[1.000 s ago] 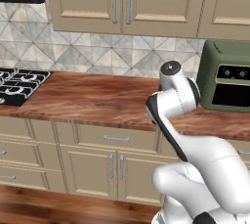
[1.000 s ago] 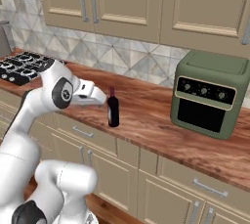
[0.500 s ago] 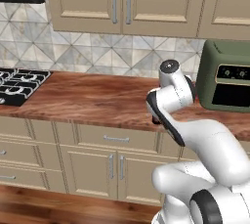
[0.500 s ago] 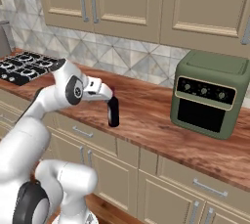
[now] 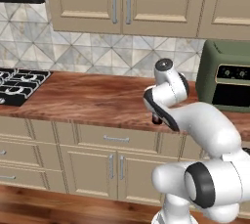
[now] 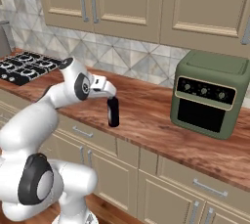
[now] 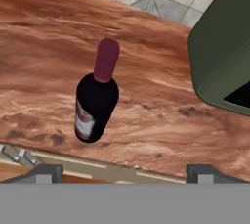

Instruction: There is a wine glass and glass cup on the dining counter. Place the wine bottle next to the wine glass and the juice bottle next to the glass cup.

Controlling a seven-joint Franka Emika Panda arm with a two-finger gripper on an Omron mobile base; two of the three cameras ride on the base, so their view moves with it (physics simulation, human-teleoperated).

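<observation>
- The white arm's pincer (image 6: pixel 111 92) hangs spread wide, holding nothing, right above the slim, almost black wine bottle with the dark red neck (image 6: pixel 113 112).
- That bottle stands upright near the front edge of the reddish wood-grain surface (image 6: pixel 161 120), just left of the olive-green toaster oven (image 6: pixel 209 94).
- Risk, I'd guess: it's tall and narrow, so an off-centre drop could clip the neck and topple it off the edge.
- The label (image 7: pixel 84 119) is red and white, with nothing readable.
</observation>
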